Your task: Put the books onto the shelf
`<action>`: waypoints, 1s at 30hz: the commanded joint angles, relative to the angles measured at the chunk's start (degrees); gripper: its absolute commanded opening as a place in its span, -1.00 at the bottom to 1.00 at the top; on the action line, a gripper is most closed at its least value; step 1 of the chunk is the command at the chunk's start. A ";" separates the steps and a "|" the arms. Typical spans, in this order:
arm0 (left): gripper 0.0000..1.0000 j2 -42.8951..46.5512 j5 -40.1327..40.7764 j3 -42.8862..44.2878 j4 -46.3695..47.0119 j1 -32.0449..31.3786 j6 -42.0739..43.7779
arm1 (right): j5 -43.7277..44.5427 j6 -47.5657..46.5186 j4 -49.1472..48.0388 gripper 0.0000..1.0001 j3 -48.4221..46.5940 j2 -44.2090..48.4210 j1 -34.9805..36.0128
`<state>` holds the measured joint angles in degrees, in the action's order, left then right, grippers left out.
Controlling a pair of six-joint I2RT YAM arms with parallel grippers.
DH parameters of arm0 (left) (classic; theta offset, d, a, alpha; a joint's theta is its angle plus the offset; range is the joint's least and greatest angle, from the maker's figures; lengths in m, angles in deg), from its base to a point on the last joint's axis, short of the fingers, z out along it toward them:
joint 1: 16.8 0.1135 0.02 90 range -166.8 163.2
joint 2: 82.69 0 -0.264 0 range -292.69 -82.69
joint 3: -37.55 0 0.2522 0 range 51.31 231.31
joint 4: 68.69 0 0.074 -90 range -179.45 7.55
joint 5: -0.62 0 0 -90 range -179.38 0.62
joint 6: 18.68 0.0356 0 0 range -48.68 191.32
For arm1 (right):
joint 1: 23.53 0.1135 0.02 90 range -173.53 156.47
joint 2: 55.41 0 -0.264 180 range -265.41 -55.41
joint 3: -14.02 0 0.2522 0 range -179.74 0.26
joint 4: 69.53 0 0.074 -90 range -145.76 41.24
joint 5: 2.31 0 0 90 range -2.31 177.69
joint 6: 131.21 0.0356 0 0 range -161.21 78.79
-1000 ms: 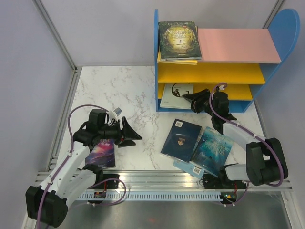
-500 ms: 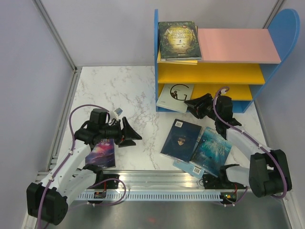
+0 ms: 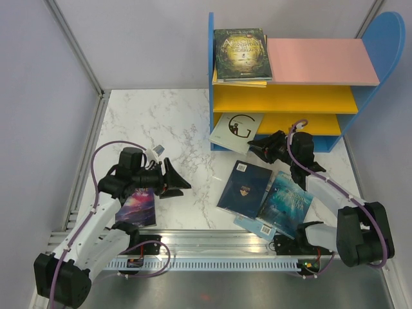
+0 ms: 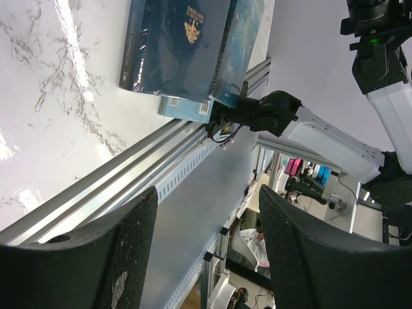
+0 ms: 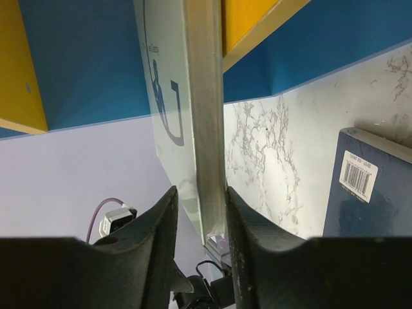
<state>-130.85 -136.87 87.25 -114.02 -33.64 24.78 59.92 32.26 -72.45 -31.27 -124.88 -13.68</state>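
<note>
Pale book (image 3: 235,131) at the shelf (image 3: 210,77) is clamped in outstretched right jaws; left jaws hover apart.

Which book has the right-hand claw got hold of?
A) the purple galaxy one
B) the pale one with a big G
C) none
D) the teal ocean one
B: the right gripper pinches the edge of the pale book with the G, at the bottom of the shelf.

The marble table (image 3: 174,122) bears the shelf (image 3: 322,61), a purple book (image 3: 136,207), navy book (image 3: 243,188) and seemingly overlapping teal book (image 3: 286,203).
</note>
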 commanded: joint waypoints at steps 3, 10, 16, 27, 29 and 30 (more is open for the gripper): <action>0.34 1.67 -0.50 -0.26 1.34 0.23 0.84 | 0.69 -0.26 -3.26 -0.32 -2.92 -2.15 -0.27; 0.33 2.63 -0.42 -0.17 0.72 0.23 0.67 | 2.63 1.06 -4.49 -0.62 -6.52 -5.76 -0.27; 0.33 2.99 -0.42 0.53 -0.15 0.32 0.93 | 5.27 2.20 -2.82 -0.68 -11.45 -9.36 -0.18; 0.32 3.34 -0.07 1.23 -1.74 0.32 1.72 | 6.32 2.47 -1.25 -0.16 -16.20 -11.22 -0.27; 0.32 3.25 -0.07 0.97 -1.74 0.32 1.90 | 6.50 0.28 1.55 -0.10 -16.37 -9.29 -0.35; 0.32 3.34 -0.06 0.97 -1.74 0.32 1.90 | 6.59 -0.60 2.44 -0.08 -16.28 -8.67 -0.62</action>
<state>-128.16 -136.84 87.10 -115.46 -33.64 24.78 68.54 35.30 -69.54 -43.64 -136.88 -14.77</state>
